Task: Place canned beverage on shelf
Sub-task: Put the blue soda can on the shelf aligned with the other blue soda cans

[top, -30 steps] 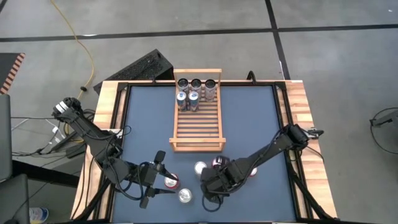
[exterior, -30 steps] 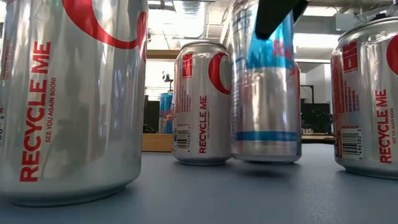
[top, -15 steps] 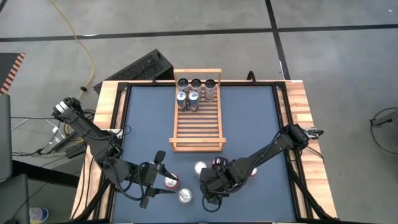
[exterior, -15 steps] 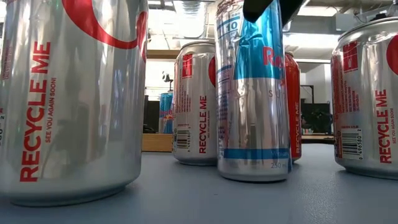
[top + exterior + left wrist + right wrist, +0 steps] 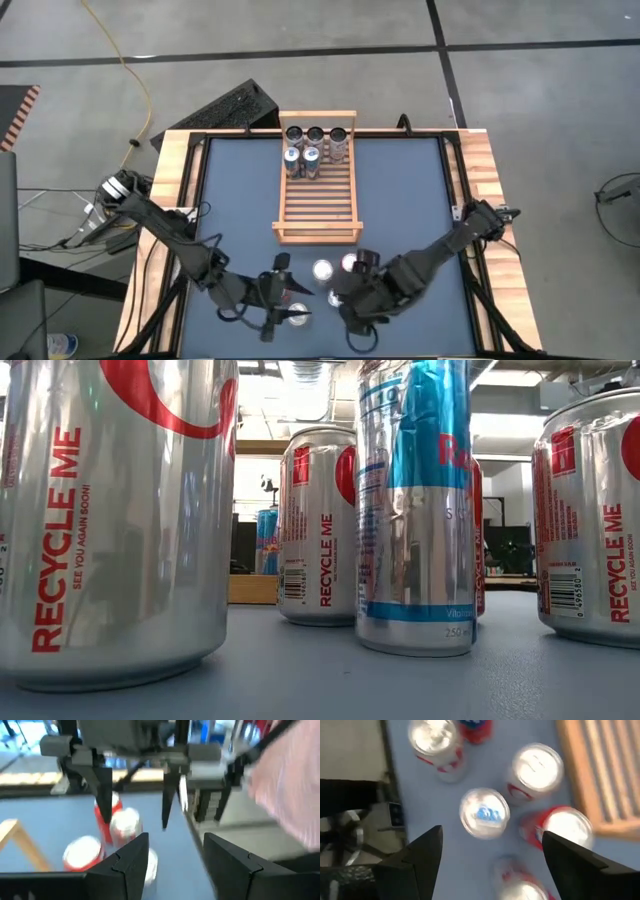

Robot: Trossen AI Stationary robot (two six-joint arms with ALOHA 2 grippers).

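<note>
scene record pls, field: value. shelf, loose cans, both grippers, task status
shelf: wooden slatted shelf, far middle of table
cans on shelf: five, at its far end
loose cans: cluster on blue mat near front edge, upright, including blue-and-silver can
left gripper: part open, empty, by the loose cans
right gripper: open, above the blue-and-silver can, holding nothing
task status: no can held now

The big silver can with a red swirl (image 5: 110, 520) reads "RECYCLE ME" and "SEE YOU AGAIN SOON!" in red. The farther silver cans (image 5: 318, 525) repeat "RECYCLE ME". The slim silver-and-blue can (image 5: 415, 510) shows "250 ml".
</note>
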